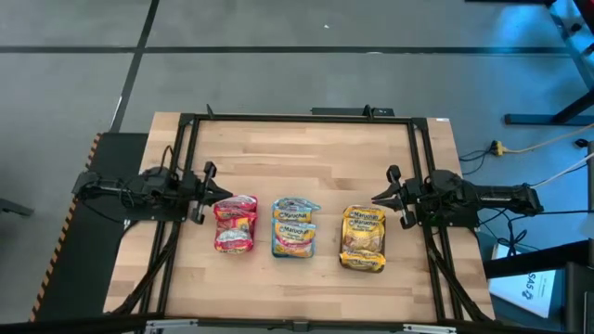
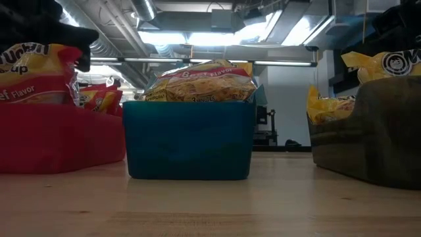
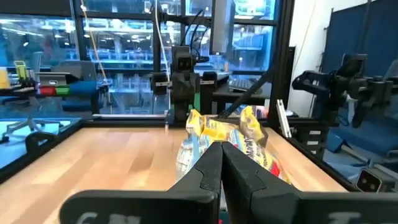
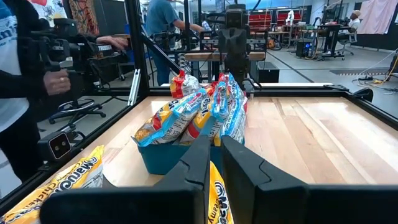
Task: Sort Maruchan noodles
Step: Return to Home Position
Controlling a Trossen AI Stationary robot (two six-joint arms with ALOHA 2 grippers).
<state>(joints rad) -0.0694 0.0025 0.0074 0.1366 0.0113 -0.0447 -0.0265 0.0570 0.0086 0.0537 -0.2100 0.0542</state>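
Maruchan noodles [image 1: 295, 227] look fully sorted by colour; I'm homing the left pincer [image 1: 221, 194] and right pincer [image 1: 378, 198], both clenched empty; next, only parking

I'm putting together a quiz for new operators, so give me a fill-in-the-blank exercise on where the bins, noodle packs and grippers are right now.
The right gripper is nearest the noodle packs coloured ___.
The blue bin stands ___ the red bin and the grey bin.
The left gripper is beside the bin coloured ___.
Missing words: yellow; between; red.
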